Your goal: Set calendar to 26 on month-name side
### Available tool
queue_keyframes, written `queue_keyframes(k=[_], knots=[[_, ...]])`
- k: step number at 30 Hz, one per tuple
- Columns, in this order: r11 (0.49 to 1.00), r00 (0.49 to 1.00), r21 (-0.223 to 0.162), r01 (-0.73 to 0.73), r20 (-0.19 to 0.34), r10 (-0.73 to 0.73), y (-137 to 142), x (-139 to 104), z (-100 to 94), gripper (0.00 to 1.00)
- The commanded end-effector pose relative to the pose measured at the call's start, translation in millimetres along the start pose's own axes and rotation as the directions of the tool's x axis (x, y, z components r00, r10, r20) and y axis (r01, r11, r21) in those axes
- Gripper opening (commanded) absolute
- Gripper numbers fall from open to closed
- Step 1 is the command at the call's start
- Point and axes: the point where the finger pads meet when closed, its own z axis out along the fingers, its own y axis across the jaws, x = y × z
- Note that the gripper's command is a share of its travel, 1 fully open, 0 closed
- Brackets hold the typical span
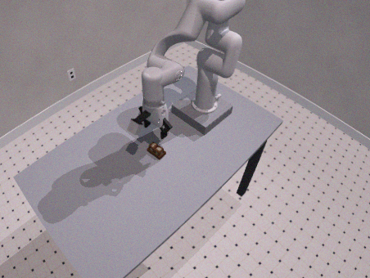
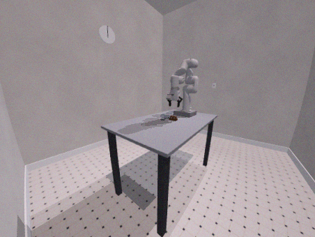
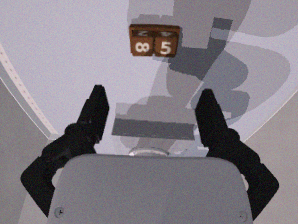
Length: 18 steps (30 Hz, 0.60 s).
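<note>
While the black fingers stand spread as wide as they go with nothing between them, the gripper point(image 1: 152, 122) hangs above the grey table point(image 1: 229, 135), pointing down, close to the arm's base plate point(image 1: 221, 114). Just beyond it on the table top sits the small brown calendar tray point(image 1: 156, 150) with its two cubes point(image 3: 154, 46) side by side; from the wrist view their near faces seem to read 8, lying sideways, and 5.
</note>
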Motion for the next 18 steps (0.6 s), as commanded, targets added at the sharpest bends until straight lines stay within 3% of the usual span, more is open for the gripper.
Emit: queue_keyframes(k=[1, 8, 11, 18], knots=[[0.999, 0.999, 0.000, -0.039, -0.003, 0.039, -3, -1, -0.8, 1.00], [0.965, 0.965, 0.000, -0.262, -0.004, 0.262, -22, -14, 0.9, 1.00], [0.964, 0.964, 0.000, -0.267, -0.004, 0.267, -22, -14, 1.0, 1.00], [0.867, 0.867, 0.000, -0.498, -0.004, 0.498, -41, -29, 3.5, 1.00]])
